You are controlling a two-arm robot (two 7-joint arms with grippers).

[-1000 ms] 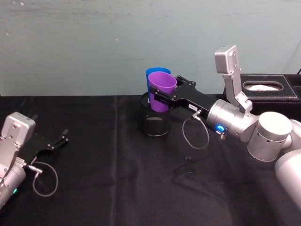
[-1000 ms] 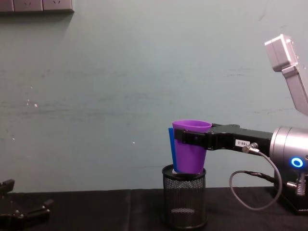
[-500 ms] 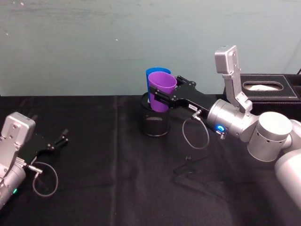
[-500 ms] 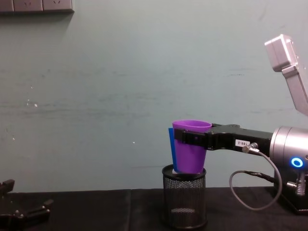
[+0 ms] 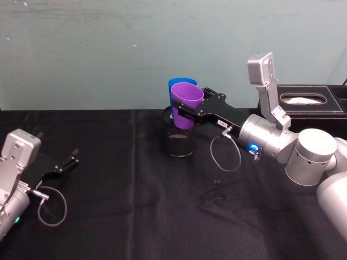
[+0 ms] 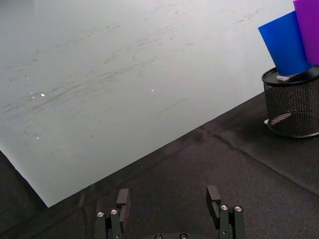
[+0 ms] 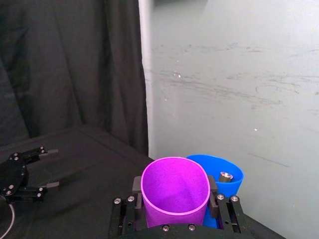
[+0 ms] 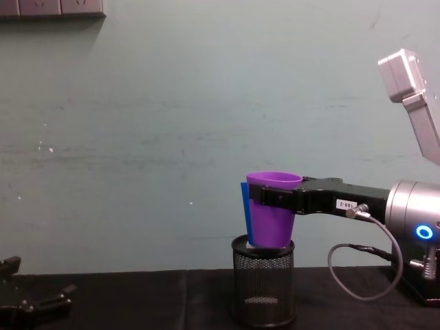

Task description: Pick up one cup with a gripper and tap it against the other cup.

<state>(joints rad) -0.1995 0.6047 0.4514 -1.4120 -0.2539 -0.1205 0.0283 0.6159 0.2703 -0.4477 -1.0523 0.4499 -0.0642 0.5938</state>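
Right now the right end effector [image 5: 191,101] is clamped on the purple cup [image 8: 271,223]. Its black fingers [image 7: 214,191] are set only as wide as the cup, one on each side just under the rim. The rim looks slightly squeezed into an oval in the right wrist view. The cup is upright, mouth up, off the bench [image 5: 119,189], and its base hangs at about rim level of the black mesh holder [image 8: 263,289].

The purple cup is plain, tapered and smooth, with nothing visible inside. The blue cup [image 6: 286,42] is on its far side, toward the wall, standing on top of the mesh holder and leaning a little. The two cups sit side by side with no gap visible; I cannot tell for sure if they make contact.

The right arm is silver-grey and reaches in from the right, with a white label [image 8: 342,204] on the black end effector body, a lit blue ring [image 8: 424,232] on the wrist and a looped cable [image 5: 225,154] hanging below it. A black tissue box [image 5: 309,100] stands behind the arm by the wall.

The left end effector [image 6: 168,195] is parked low over the bench at the left, well apart from the cups. Its fingers are spread wide, holding nothing.
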